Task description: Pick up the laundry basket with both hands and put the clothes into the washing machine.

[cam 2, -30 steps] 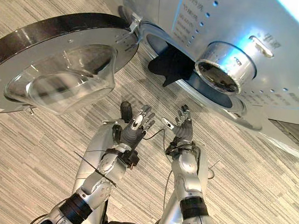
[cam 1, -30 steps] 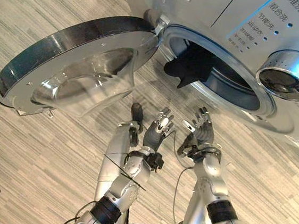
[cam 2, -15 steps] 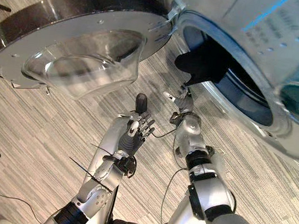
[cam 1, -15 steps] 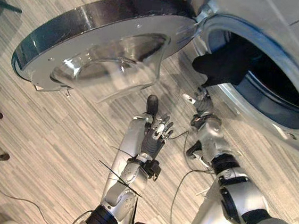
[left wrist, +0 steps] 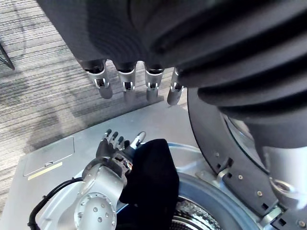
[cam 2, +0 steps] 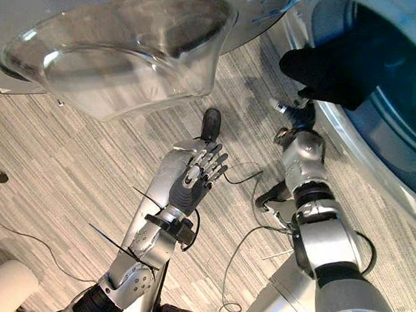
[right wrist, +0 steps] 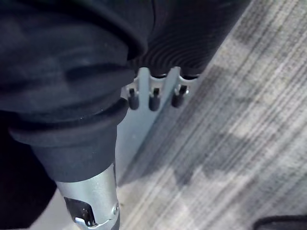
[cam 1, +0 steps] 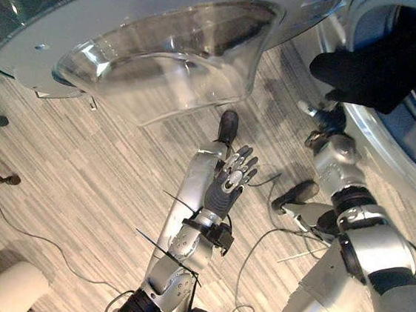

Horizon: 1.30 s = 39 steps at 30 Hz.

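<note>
Gently push the black cloth [cam 1: 366,72] at two o'clock deeper into the washing machine [cam 1: 386,160] with your flat, straight-fingered right hand [left wrist: 110,148], while your left hand [cam 1: 229,184] hangs spread wide.

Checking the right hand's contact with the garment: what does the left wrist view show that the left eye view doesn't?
Left wrist view: the right hand, fingers straight, at the edge of the black garment; a flap on the washer's front. Left eye view: the open palm of the left hand, apart from the garment; the door's glass bowl. Both: the garment hanging over the drum rim.
</note>
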{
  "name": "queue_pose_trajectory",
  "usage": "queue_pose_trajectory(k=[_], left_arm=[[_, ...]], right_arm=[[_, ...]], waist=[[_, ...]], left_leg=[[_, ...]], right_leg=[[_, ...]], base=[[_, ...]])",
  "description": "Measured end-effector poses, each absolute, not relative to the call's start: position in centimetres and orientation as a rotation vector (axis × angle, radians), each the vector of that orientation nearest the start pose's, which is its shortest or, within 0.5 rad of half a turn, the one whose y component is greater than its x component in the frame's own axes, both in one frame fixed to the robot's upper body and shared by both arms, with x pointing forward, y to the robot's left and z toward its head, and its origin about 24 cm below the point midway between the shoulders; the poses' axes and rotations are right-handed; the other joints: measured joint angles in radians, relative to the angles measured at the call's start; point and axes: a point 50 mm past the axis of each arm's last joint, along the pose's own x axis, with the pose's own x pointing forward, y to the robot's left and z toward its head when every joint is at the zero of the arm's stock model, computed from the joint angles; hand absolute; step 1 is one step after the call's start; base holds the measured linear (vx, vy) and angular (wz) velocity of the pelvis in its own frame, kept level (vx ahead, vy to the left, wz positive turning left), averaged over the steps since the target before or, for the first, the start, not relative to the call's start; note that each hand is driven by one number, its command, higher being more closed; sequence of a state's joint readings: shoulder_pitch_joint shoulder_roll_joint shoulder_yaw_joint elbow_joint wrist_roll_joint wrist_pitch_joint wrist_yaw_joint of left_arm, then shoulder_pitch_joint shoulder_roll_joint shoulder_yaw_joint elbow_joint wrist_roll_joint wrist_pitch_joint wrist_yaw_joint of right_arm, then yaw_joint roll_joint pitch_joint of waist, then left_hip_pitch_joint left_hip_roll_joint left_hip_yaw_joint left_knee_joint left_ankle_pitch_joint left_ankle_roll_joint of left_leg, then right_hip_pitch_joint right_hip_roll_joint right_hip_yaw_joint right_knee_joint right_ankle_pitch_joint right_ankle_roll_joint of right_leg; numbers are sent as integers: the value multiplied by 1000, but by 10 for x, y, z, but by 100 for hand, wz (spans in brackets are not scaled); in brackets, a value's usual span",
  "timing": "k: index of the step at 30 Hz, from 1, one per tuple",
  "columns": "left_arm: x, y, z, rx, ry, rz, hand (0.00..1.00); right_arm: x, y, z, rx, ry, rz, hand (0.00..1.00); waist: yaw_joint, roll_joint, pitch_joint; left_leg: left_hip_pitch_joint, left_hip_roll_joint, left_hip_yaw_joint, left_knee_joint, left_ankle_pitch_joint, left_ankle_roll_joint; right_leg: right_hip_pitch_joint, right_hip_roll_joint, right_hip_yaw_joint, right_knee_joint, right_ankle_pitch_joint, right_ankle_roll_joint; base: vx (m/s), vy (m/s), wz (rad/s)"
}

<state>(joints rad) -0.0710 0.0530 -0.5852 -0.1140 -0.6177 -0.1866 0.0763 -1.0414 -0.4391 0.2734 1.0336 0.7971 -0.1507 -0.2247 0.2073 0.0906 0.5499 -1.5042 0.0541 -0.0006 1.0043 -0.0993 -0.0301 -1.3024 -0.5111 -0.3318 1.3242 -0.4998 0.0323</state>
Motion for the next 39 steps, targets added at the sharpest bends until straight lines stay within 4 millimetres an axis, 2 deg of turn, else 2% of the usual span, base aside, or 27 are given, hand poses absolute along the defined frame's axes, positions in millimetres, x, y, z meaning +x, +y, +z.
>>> queue_pose_trajectory(k=[6, 8, 9, 14, 17, 18, 21, 23, 25, 27, 32, 35, 36, 37, 38, 39], left_arm=[[224, 31, 96, -646, -153, -477, 0], [224, 31, 98, -651, -160, -473, 0], [223, 31, 100, -656, -168, -473, 0], [215, 37, 105, -696, -179, -426, 0], [209, 40, 103, -718, -168, -408, 0], [208, 40, 103, -723, -167, -407, 0], [207, 40, 103, -736, -165, -404, 0], [204, 41, 101, -742, -154, -392, 0], [200, 44, 98, -753, -145, -372, 0], [197, 47, 94, -762, -128, -357, 0], [196, 48, 92, -763, -123, -349, 0], [195, 47, 91, -777, -115, -353, 0], [194, 46, 91, -775, -112, -363, 0], [194, 45, 91, -774, -108, -368, 0], [190, 43, 86, -762, -80, -380, 0], [190, 43, 85, -766, -75, -378, 0]], right_arm=[[416, -206, 195, 454, -133, -282, 0], [416, -202, 202, 619, -146, -298, 0], [415, -199, 212, 787, -165, -308, 0], [406, -204, 244, 1315, -220, -362, 0], [402, -200, 259, 1478, -256, -370, 0], [401, -200, 261, 1499, -266, -372, 100], [397, -203, 270, 1550, -277, -398, 100], [396, -205, 277, 1592, -263, -419, 100], [395, -205, 286, 1613, -255, -423, 100], [394, -206, 290, 1614, -258, -427, 100], [392, -206, 302, 1620, -274, -409, 100], [387, -205, 312, 1634, -296, -385, 100], [378, -205, 326, 1635, -358, -352, 100], [377, -205, 327, 1634, -363, -355, 100], [377, -206, 323, 1621, -355, -379, 100], [377, -203, 322, 1613, -345, -380, 100]], waist=[[6, 0, 0], [9, 0, 0], [9, 1, 0], [27, 3, -2], [28, 3, -2], [28, 3, -2], [26, 3, -2], [17, 3, -2], [-3, 3, -2], [-10, 2, -1], [-32, -1, 0], [-50, -2, 0], [-75, -12, 1], [-83, -19, 3], [-71, -28, 4], [-71, -27, 3]], left_leg=[[-35, -2, -12, 14, -2, 0], [-43, -4, -18, 13, 0, -2], [-51, -5, -19, 9, 11, 4], [-73, -14, -21, -7, 42, 15], [-89, -18, -23, -13, 55, 15], [-93, -18, -23, -14, 58, 16], [-100, -20, -18, -27, 68, 17], [-100, -18, -3, -44, 75, 19], [-101, -17, 17, -69, 88, 35], [-103, -1, 45, -78, 105, 49], [-105, 20, 85, -87, 102, 54], [-104, 20, 102, -117, 102, 54], [-94, 20, 137, -159, 101, 53], [-91, 21, 151, -148, 94, 52], [-91, 21, 105, -34, 63, 61], [-91, 33, 121, -23, 65, 127]], right_leg=[[-18, -1, -11, 6, 0, 0], [-22, -1, -18, 6, 0, 0], [-29, -3, -22, 6, 2, -4], [-51, -15, -30, 5, 13, -21], [-64, -14, -32, -1, 28, -16], [-67, -15, -32, -2, 31, -15], [-71, -17, -35, -16, 53, -11], [-72, -22, -34, -27, 66, -1], [-80, -31, -32, -41, 83, 1], [-86, -30, -24, -54, 103, 9], [-87, -27, -15, -90, 148, 24], [-89, -11, -3, -124, 164, 42], [-102, -10, 16, -145, 167, 42], [-109, -13, 27, -155, 178, 30], [-107, -7, 50, -136, 198, 37], [-104, -3, 52, -129, 204, 48]], base=[[-31, 23, -1], [-46, 22, 2], [-40, 18, 4], [-47, 25, 7], [-54, 52, 1], [-56, 62, -2], [-59, 71, -1], [-63, 78, 7], [-59, 71, 14], [-69, 92, -6], [-51, 77, -10], [-51, 66, 5], [-45, 50, 32], [-32, 53, 13], [5, 30, -24], [-2, 49, -45]])
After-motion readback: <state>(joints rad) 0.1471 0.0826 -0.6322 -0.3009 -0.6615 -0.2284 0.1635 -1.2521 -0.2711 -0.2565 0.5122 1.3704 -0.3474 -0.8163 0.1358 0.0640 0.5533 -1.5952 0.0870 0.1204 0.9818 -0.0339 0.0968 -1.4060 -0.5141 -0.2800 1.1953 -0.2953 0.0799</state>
